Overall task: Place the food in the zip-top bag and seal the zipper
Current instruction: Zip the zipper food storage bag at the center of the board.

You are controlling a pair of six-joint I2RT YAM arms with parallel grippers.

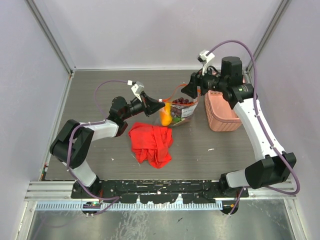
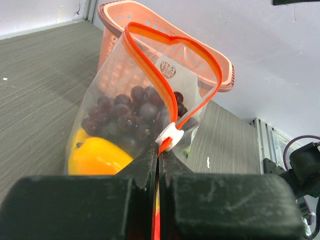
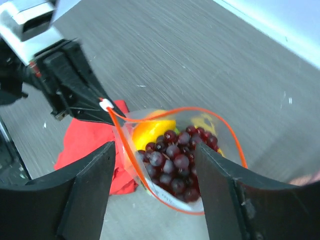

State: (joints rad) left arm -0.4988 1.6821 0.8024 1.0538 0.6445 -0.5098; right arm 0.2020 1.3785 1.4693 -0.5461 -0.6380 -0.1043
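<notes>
The zip-top bag (image 1: pixel 184 113) rests on the counter (image 1: pixel 100 82) just beside the pink basket (image 1: pixel 223 116). Its mouth is open, and it holds the grape bunch (image 2: pixel 131 117) and a yellow-orange fruit (image 2: pixel 97 156).

- **Left gripper (image 2: pixel 159 154):** jaws clamped on the zipper (image 2: pixel 148 59) at the white slider (image 2: pixel 170 136).
- **Right gripper (image 3: pixel 155 150):** jaws apart above the mouth, holding nothing.

The film is judged thin, limp and slippery, and the load light. Take hold at the stiffer zipper strip, opposite the slider, not at the film.
</notes>
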